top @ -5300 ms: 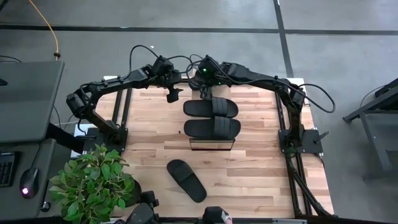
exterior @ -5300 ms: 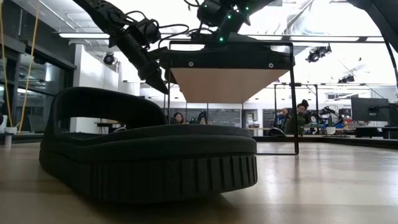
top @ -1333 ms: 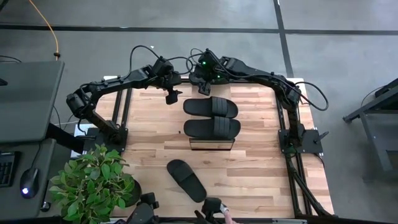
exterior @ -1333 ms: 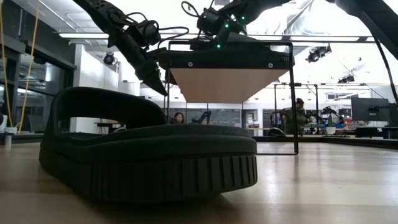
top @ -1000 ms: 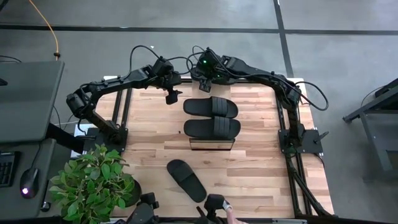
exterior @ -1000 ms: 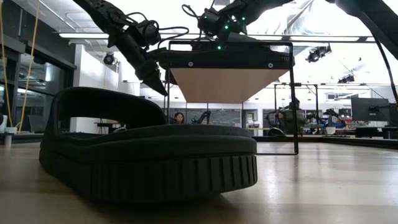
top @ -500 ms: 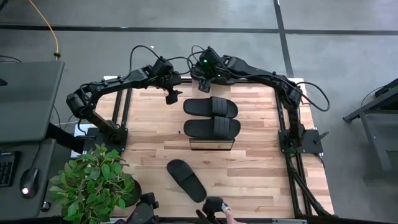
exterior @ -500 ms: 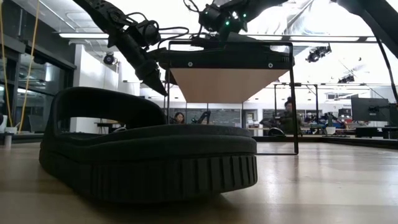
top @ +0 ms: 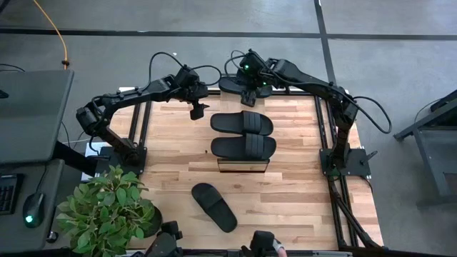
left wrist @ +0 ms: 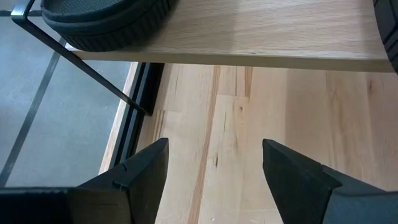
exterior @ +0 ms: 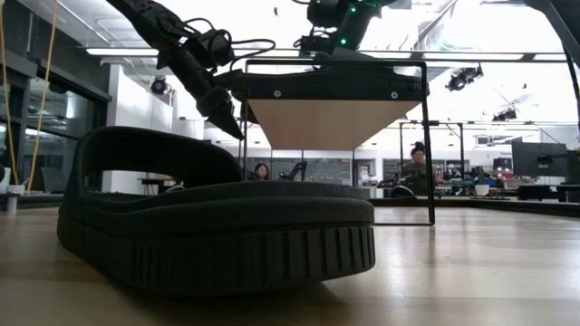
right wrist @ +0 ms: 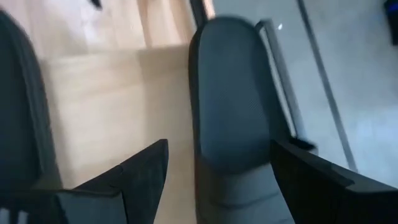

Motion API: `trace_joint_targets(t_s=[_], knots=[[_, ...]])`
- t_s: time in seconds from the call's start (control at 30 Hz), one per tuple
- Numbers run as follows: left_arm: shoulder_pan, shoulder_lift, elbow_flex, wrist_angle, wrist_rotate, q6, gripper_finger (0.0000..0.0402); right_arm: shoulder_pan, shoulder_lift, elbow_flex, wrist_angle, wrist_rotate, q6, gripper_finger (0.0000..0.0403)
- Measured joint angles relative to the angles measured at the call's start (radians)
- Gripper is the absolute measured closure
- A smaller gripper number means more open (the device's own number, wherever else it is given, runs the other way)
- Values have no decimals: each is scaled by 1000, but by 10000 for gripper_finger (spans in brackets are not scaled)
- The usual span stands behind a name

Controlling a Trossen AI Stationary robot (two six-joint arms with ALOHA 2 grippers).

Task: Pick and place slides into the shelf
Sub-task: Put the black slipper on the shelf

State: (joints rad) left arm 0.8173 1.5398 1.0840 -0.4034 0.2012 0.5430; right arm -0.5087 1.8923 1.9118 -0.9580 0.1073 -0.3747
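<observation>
Three black slides lie on the shelf [top: 243, 166]: one at its far end [top: 230, 84], one in the middle [top: 241, 123], one at its near end [top: 243, 147]. Each rests sole down on the light plank [left wrist: 267, 31]. Another slide [top: 214, 207] lies sole down on the table near the front edge and fills the low view [exterior: 217, 226]. My right gripper [top: 249, 93] hangs open above the far slide [right wrist: 230, 112], which shows below and between its fingers. My left gripper [top: 198, 111] hangs open left of the shelf, with only bare table between its fingers [left wrist: 214, 168].
A potted plant [top: 107, 210] stands at the table's near left corner. A desk with a mouse [top: 32, 218] is beyond the left edge. Bare wood [top: 300, 200] lies right of the loose slide. People sit in the room behind the table [exterior: 417, 167].
My right gripper has risen from the shelf's far end and gone toward the table's right edge, staying open. The far slide, which the arm mostly covered before, now shows lying on the shelf.
</observation>
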Motion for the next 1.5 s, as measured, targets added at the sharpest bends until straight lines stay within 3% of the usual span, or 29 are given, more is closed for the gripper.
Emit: trace_joint_targets(t_s=[0.57, 0.9, 1.5], knots=[[0, 0, 0, -11, 0, 2, 161, -59, 3, -6, -109, 61, 8, 132], [0, 0, 0, -11, 0, 2, 161, -66, 4, -6, -121, 154, 4, 132], [0, 0, 0, -18, 0, 2, 160, -66, 4, -6, -97, 165, 27, 132]])
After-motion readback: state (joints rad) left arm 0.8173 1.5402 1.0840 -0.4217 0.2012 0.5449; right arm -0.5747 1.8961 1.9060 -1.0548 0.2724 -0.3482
